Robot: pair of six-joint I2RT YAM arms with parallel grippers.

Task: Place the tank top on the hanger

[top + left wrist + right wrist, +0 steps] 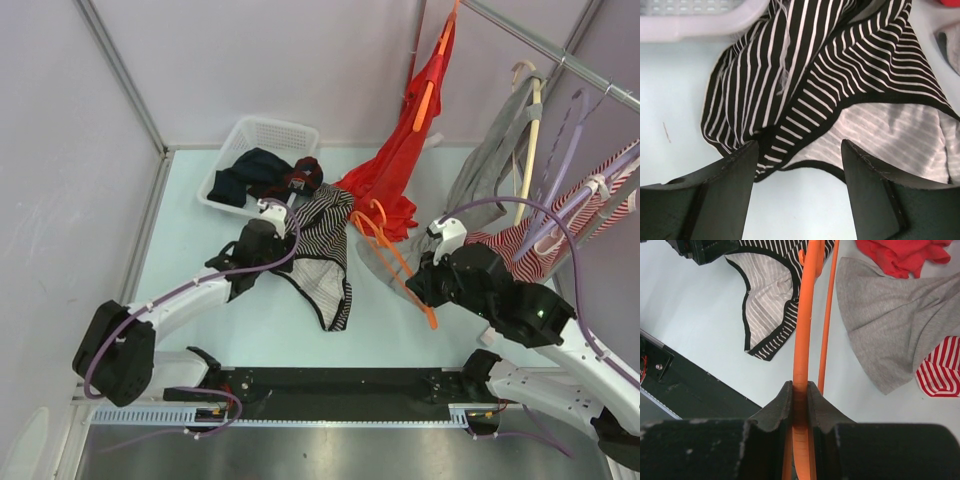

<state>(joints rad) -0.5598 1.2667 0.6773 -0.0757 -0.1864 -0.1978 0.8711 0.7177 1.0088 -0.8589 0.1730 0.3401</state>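
Note:
The black-and-white striped tank top (325, 250) lies crumpled on the pale table, its top end by the basket. It fills the left wrist view (840, 85). My left gripper (268, 228) is open, its jaws wide apart just short of the top's dark-edged hem (800, 145). My right gripper (425, 285) is shut on the orange hanger (395, 262), pinching one arm (801, 390). The hanger reaches from the gripper towards the tank top, whose hem shows in the right wrist view (767, 295).
A white basket (265, 135) with dark clothes stands behind the tank top. A red garment (400, 150) hangs on another orange hanger from the rail (545, 45). A grey garment (895, 305), lilac hangers (560, 160) and a red-and-white striped garment (590, 215) are at right.

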